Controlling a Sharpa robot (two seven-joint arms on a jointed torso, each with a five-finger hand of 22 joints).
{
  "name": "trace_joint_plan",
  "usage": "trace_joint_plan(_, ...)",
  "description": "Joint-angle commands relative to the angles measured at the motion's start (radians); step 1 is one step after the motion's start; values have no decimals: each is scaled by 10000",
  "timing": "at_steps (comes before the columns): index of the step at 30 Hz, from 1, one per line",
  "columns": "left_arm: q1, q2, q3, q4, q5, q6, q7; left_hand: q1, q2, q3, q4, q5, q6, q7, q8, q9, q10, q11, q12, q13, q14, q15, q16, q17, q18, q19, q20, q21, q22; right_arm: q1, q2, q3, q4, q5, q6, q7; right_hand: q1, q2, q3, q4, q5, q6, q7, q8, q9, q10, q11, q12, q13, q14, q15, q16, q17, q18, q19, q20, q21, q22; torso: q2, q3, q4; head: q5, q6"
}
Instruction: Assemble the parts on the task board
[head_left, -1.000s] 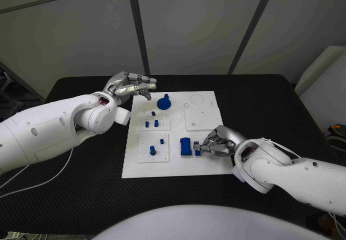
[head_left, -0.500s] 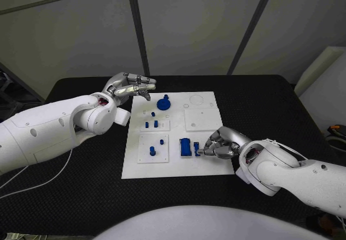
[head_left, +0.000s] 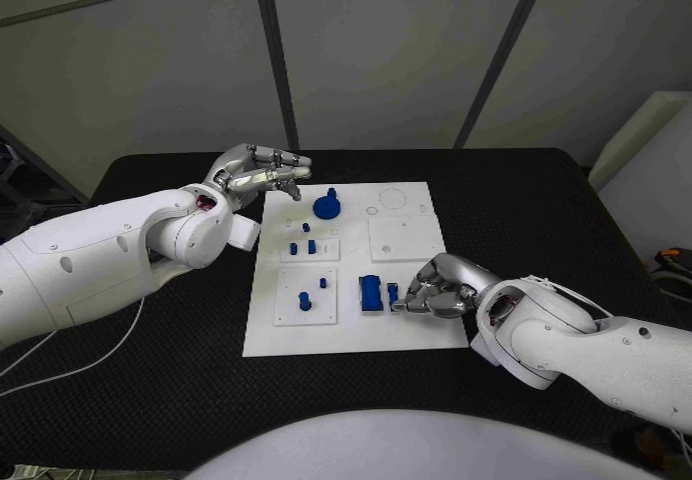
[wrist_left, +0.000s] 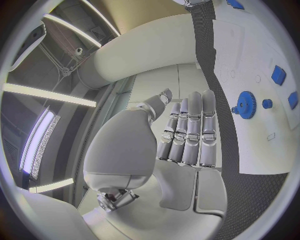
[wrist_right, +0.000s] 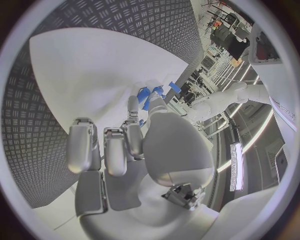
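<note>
Head view first: the white task board (head_left: 353, 265) lies in the middle of the black counter (head_left: 548, 200), with the blue parts spread over it. A gear (head_left: 327, 207) stands near the far edge, a few small pegs (head_left: 302, 246) sit in the middle panel, two pegs stand in the near-left panel, and a larger blue block (head_left: 371, 293) with a thin pin (head_left: 392, 293) just beside it sits near the right hand (head_left: 437, 285).

Compared with a second ago, that right hand has drawn back a little from the block and pin. Its fingers are curled in and bent over the pin; whether they actually pinch it I cannot tell, since the fingertips hide the contact. The parts themselves have not shifted. To me this looks like the hand adjusting its position at the pin or block, the first step toward seating it.

The left hand (head_left: 260, 169) hovers at the board's far-left corner, unchanged, with fingers together and holding nothing; its wrist camera shows the gear (wrist_left: 245, 104) beyond the fingertips, apart from them.
</note>
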Motion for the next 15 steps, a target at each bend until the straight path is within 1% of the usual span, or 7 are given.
trace_joint_plan(1,10,13,6,3,19,104,95,-4,132,-77,9,-12,-23,45,-51,5,-70,20,61,10,-60,-1,-5,-8,-113,29,72,-65,-9,7,73,0,-95,-122,105,57,58,52,24,-63,-71,-39,-7,33,17,33,-1,16,442,912,-56,59,2034,-68,28,-28,23,449,1,0,12,16,-8)
trace_joint_plan(5,10,18,6,3,19,106,95,-4,132,-77,9,-12,-23,45,-51,5,-70,20,61,10,-60,-1,-5,-8,-113,29,72,-65,-9,7,198,0,-263,-141,118,13,79,86,27,-75,-74,-38,-10,37,19,41,-4,31,456,912,-57,57,2030,-70,33,-28,28,457,6,2,25,26,-34)
trace_joint_plan(11,9,25,6,1,19,107,96,-4,132,-77,9,-12,-23,45,-51,5,-70,20,61,10,-60,-1,-5,-8,-113,29,72,-65,-9,7,351,0,-502,-263,100,-24,138,155,36,-111,-79,-37,-19,47,23,55,-11,56,478,914,-61,62,2039,-71,39,-30,33,466,-4,-2,-4,43,-57)
trace_joint_plan(15,9,31,6,-2,19,111,96,-4,132,-77,9,-12,-23,45,-51,5,-70,20,61,10,-60,-1,-5,-8,-113,29,72,-65,-9,7,411,0,-582,-290,95,-5,181,182,36,-142,-89,-38,-25,53,26,61,-15,65,488,914,-65,64,2043,-72,42,-32,36,470,-5,-3,-3,45,-57)
